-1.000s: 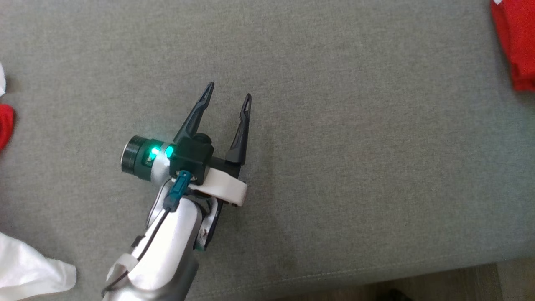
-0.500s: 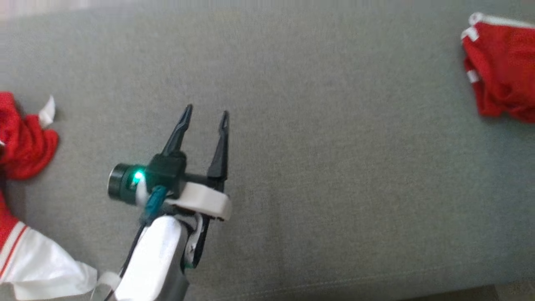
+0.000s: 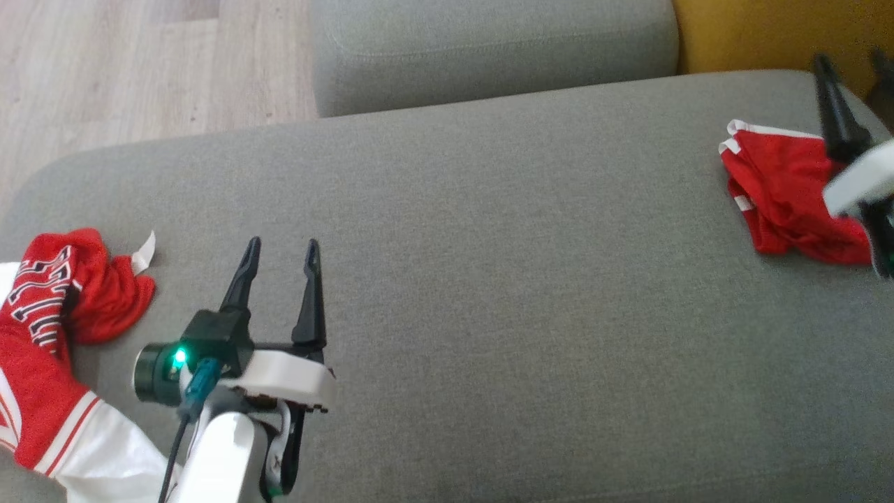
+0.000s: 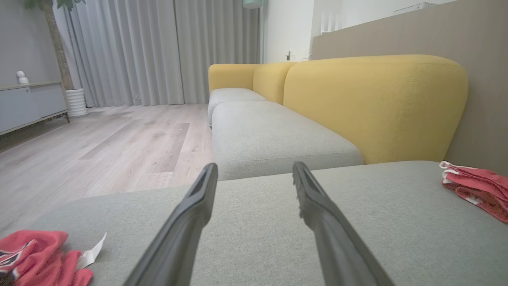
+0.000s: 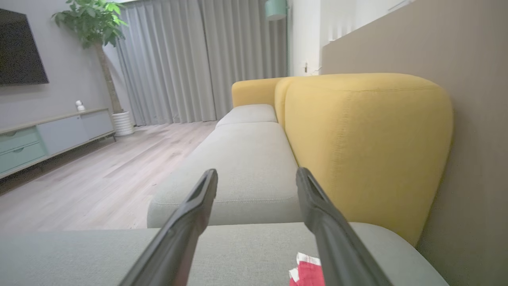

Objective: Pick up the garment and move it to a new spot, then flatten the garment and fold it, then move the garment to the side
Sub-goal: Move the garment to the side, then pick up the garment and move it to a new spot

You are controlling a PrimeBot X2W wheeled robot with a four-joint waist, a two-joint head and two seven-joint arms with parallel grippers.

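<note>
Cloth lies at both ends of the long grey cushion (image 3: 524,279). At the far left end, a crumpled red and white jersey (image 3: 49,293) with printed characters is bunched near the cushion's edge, and a small white strip (image 3: 144,251) sticks out just beside it.

To the right of the jersey is the left gripper (image 3: 282,243). It hovers well above the bare grey fabric. Its two dark fingers are spread apart and point toward the back of the cushion. Nothing is between them, and they are apart from the jersey.

The middle of the cushion is bare. Behind it there is a wooden floor (image 3: 140,63) on the left, a second grey seat (image 3: 489,49) in the middle and a yellow backrest (image 3: 740,35) on the right.

Near the right end of the cushion lies the folded red garment (image 3: 782,188). It is a compact bundle with white trim on its left corners, and it rests flat on the grey fabric.

The right gripper (image 3: 852,66) is over the right part of this garment and is blurred in the head view. Its fingers are wide apart and hold nothing. In the right wrist view, one red and white corner of the garment shows just beside the lower part of the right finger, below the open gap. I cannot tell whether the gripper touches the cloth.
</note>
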